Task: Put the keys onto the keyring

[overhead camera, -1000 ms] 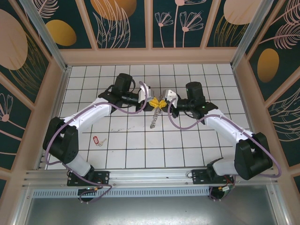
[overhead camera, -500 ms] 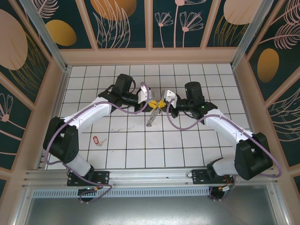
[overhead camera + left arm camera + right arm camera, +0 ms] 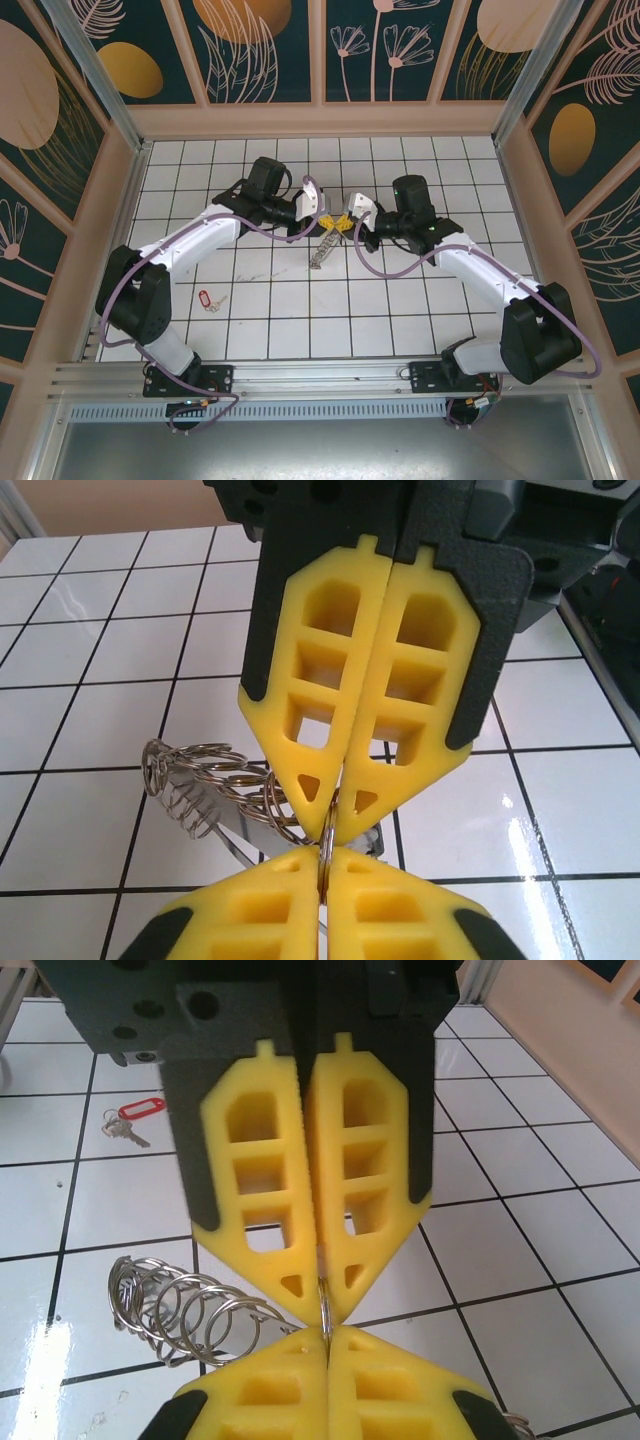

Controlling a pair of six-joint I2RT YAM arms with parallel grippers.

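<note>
The keyring (image 3: 320, 250) is a string of silver split rings hanging over the tiles at mid-table. My left gripper (image 3: 327, 221) and right gripper (image 3: 345, 222) meet tip to tip above it, the right shut and the left closing on the same thin ring. In the left wrist view that ring (image 3: 327, 832) is pinched edge-on in my left gripper (image 3: 325, 858), the right gripper's fingers (image 3: 400, 680) grip it from above, and the other rings (image 3: 205, 780) trail left. In the right wrist view my right gripper (image 3: 327, 1335) clamps the ring (image 3: 326, 1305). A red-tagged key (image 3: 208, 298) lies on the tiles at left, apart from both grippers.
The white tiled table (image 3: 300, 320) is walled by a wooden rim and patterned panels. Purple cables loop along both arms. The red-tagged key (image 3: 138, 1112) lies beyond the left gripper's fingers (image 3: 255, 1160) in the right wrist view.
My left gripper is still closing on the ring. Both grippers have barely moved; the hanging rings have shifted slightly left. The red-tagged key has not moved.
</note>
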